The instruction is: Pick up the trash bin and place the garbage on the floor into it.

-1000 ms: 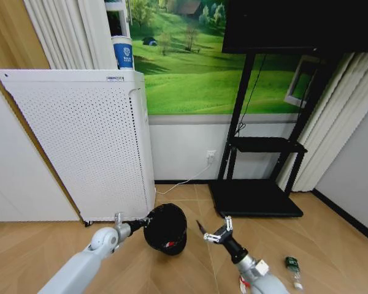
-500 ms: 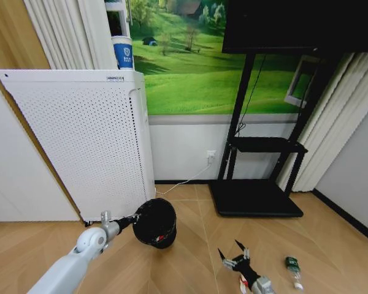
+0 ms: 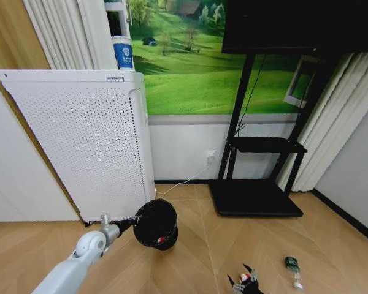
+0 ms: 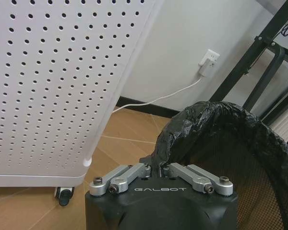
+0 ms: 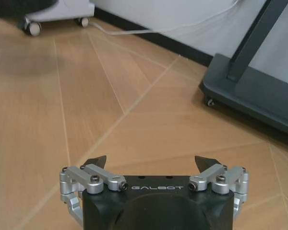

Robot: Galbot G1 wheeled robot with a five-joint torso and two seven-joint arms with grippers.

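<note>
Herringbone wood floor runs up to a white wall, with a green meadow mural above it. Out along that floor, the left gripper is clamped on the rim of the trash bin, its jaws pinched onto the black liner bag folded over the mesh edge. The bin hangs tilted with its mouth turned toward the camera, close by the lower corner of the white perforated appliance, which stands on small casters. Low at the near edge of the floor, the right gripper hovers with its fingers spread wide and nothing between them. A small clear bottle with a green label lies just beyond it to the right. Behind stands a black stand on a flat base.
</note>
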